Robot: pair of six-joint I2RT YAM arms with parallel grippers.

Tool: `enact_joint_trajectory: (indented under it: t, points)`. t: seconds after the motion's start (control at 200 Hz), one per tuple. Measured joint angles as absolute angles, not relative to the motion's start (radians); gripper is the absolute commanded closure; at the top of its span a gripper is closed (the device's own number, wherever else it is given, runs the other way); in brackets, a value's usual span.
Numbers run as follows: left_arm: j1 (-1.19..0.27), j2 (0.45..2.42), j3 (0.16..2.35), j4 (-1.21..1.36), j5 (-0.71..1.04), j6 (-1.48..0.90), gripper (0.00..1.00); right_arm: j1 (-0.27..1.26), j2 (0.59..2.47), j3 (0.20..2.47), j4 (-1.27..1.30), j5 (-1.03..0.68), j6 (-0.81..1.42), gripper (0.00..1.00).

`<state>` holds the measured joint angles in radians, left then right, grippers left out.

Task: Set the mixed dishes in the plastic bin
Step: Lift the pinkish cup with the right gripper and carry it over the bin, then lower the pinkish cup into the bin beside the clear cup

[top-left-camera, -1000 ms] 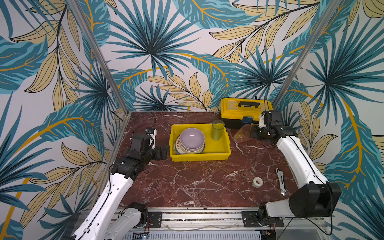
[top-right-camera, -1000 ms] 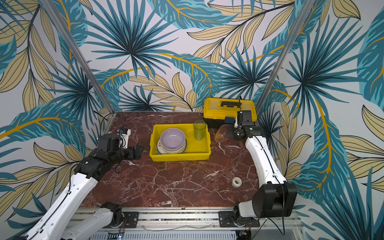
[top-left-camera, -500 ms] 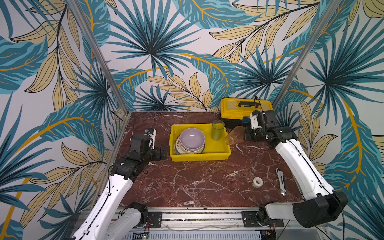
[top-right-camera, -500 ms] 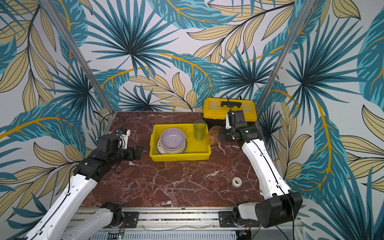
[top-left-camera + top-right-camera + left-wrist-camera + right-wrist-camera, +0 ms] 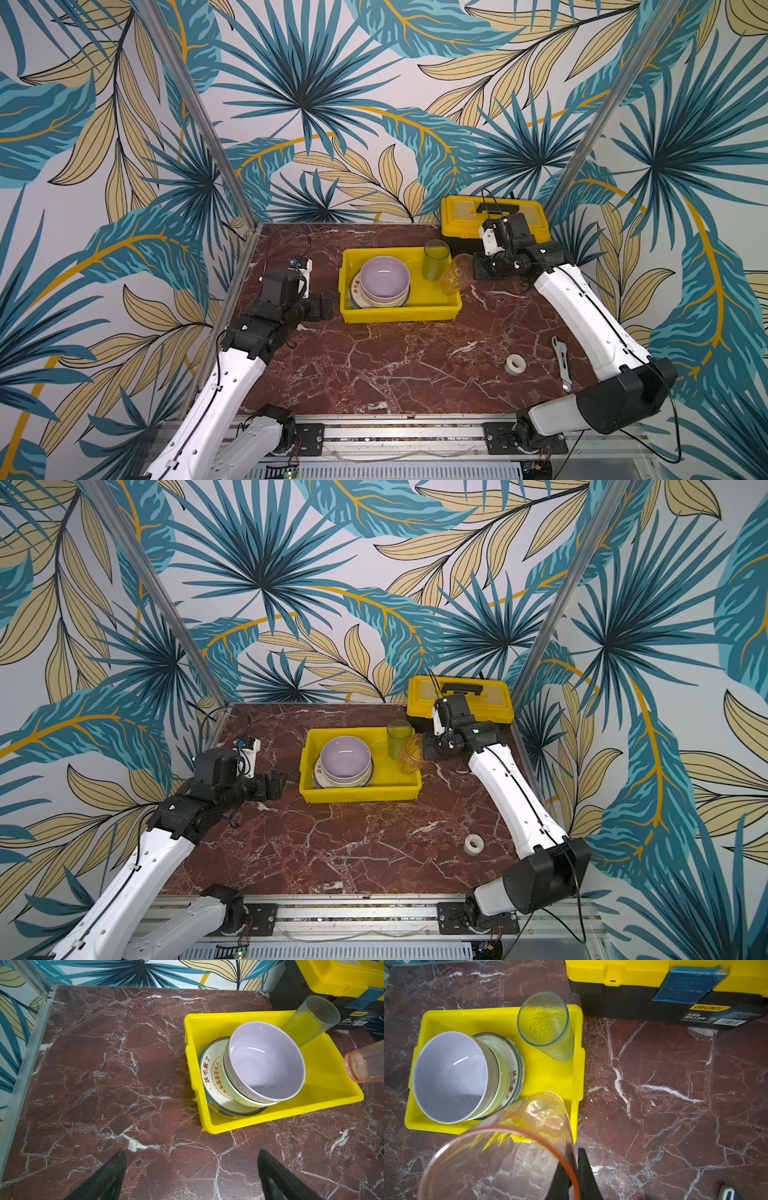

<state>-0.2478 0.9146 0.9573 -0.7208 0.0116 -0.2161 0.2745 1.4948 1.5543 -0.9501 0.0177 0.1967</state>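
The plastic bin (image 5: 399,312) (image 5: 357,794) sits mid-table, bright yellow. In it, a lilac bowl (image 5: 384,276) (image 5: 266,1066) (image 5: 448,1076) is nested in a pale green bowl (image 5: 234,1094) on stacked plates (image 5: 211,1072). A clear tumbler (image 5: 435,259) (image 5: 546,1026) stands upright in its far right corner. My right gripper (image 5: 478,270) (image 5: 576,1151) is shut on the rim of an orange-tinted tumbler (image 5: 455,274) (image 5: 411,756) (image 5: 508,1147). That tumbler hangs tilted over the bin's right edge. To the left of the bin, my left gripper (image 5: 326,305) (image 5: 191,1159) is open with nothing in it.
A yellow toolbox (image 5: 490,216) with a black handle stands at the back right, close behind my right wrist. A roll of tape (image 5: 515,365) and a metal tool (image 5: 560,365) lie front right. Near its left edge the table is bare.
My right gripper has carried the orange-tinted tumbler leftward, from in front of the toolbox to over the bin's right edge. The left arm has not moved.
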Motion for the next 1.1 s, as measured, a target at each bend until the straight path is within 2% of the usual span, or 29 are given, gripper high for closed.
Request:
enact_joint_trajectory:
  t: [1.096]
  points:
    - [-0.248, 0.915, 0.957, -0.713, 0.012, -0.216, 0.01, 0.374, 1.787, 1.755, -1.107, 0.156, 0.121, 0.97]
